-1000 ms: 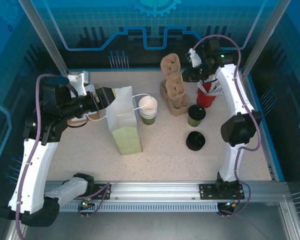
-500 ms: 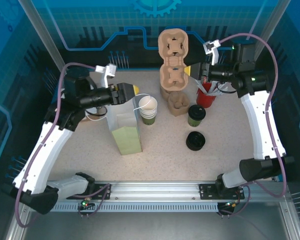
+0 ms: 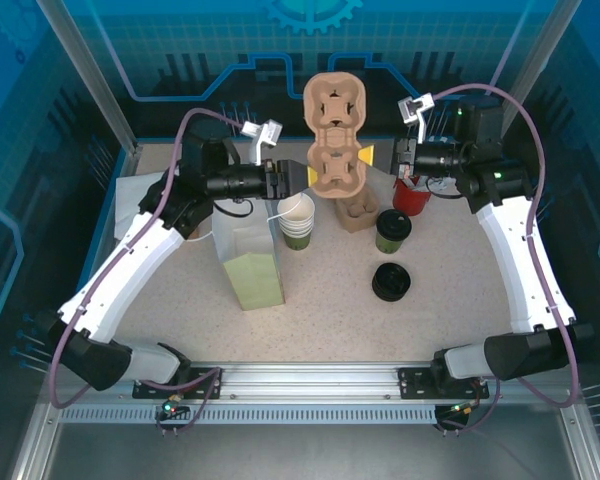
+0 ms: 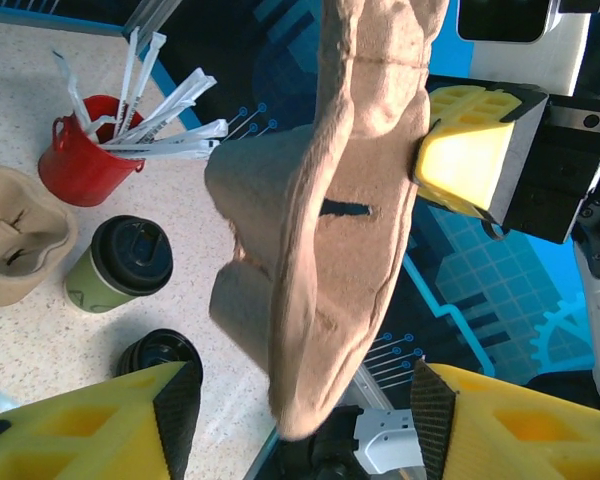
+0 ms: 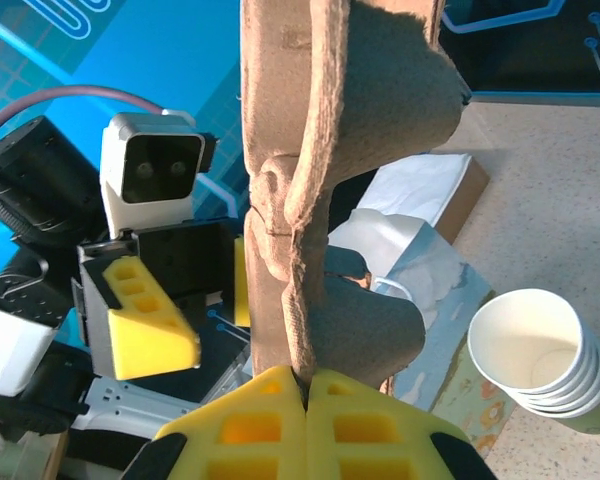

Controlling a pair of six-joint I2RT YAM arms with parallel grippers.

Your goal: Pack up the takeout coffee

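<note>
My right gripper has its yellow pads pressed together on the lower edge of a pulp cup carrier. It holds the carrier upright in the air above the far part of the desk. On the right wrist camera the carrier's rim runs straight down into the seam between the pads.

My left gripper comes in from the opposite side with its fingers spread. On the left wrist camera the two yellow fingers sit wide apart at the bottom, with the carrier's near edge hanging between them. I cannot tell whether either pad touches the pulp.

The takeout coffee stands upright on the desk, right of centre and toward the far edge, apart from both grippers. It is a dark olive-green cup with a black lid on it, seen clearly from the left wrist.

- Just to its left lies a spare carrier.
- Behind it, nearer the far edge, is a red cup of wrapped straws.
- On its near side sits a stack of black lids.

The paper bag stands open left of centre, much taller than the coffee. A stack of cream cups sits just beside the bag's right side.
</note>
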